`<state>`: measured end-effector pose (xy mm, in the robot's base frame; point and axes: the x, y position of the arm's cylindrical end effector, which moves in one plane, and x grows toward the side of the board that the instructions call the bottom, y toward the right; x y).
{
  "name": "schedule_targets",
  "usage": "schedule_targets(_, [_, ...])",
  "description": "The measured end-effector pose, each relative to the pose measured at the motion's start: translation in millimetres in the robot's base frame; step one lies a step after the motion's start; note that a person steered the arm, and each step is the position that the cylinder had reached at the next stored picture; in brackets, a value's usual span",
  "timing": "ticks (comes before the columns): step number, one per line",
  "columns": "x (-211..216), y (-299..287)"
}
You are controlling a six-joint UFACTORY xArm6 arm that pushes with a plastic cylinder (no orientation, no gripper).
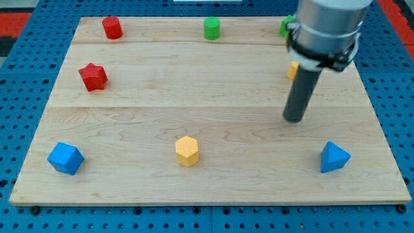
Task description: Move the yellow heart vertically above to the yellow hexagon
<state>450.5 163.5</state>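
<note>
Camera view, one frame. Yellow heart (pixel 292 70): mostly hidden behind the rod, only a yellow sliver showing at the view's right, upper half of the wooden board (pixel 194 90); shape not confirmable from here. Yellow hexagon (pixel 187 151): lower centre, well apart from the heart, to the view's left and below it. My tip (pixel 294 119): rests on the board just below the yellow sliver, clear of every other block; it is a plain rod with nothing to open or close and holds nothing. Green block (pixel 285 26): top right, partly covered by the arm. Green cylinder (pixel 211 28): top centre. Red cylinder: top left. Red star (pixel 93 76): left side. Blue block (pixel 65 158): bottom left. Blue pyramid-like block (pixel 334 157): bottom right.
</note>
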Motion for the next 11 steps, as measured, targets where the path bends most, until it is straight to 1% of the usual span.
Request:
schedule_targets(1, [-63, 58])
schedule_targets(2, [-114, 48])
schedule_targets(3, [-111, -3])
schedule_targets(4, [-111, -2])
schedule_targets(5, [-110, 23])
schedule_targets(6, [-95, 23])
schedule_targets(7, [-84, 0])
schedule_targets(8, [-97, -70])
schedule_targets(9, [-104, -125])
schedule_targets(10, [-100, -104])
schedule_targets(11, [-83, -105])
